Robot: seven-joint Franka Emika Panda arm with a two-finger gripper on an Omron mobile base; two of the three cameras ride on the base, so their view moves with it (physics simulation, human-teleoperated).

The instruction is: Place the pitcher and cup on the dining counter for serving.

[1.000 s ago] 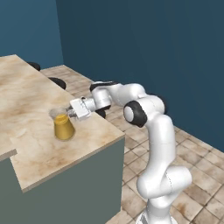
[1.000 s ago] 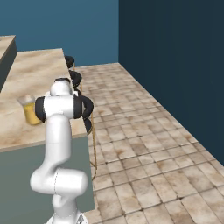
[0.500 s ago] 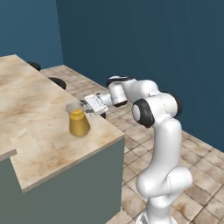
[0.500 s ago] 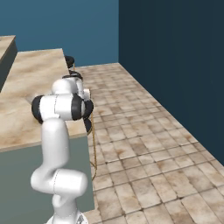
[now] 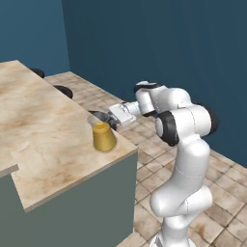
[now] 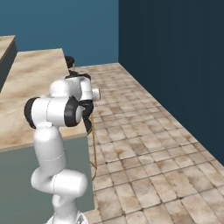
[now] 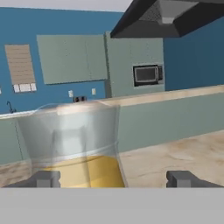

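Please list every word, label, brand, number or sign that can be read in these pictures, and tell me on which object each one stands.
No text can be read in any view.
The pitcher is plain glass with no label.
The dining counter has only a marble pattern.
The microwave on the far wall shows no legible brand or digits.
The small white plates on the wall bear no readable marks.

Deep blue walls (image 5: 159, 43), tan tiled floor (image 6: 148, 144) — black stools (image 5: 62, 90), grey-green cabinets (image 7: 72, 59), microwave (image 7: 146, 74).
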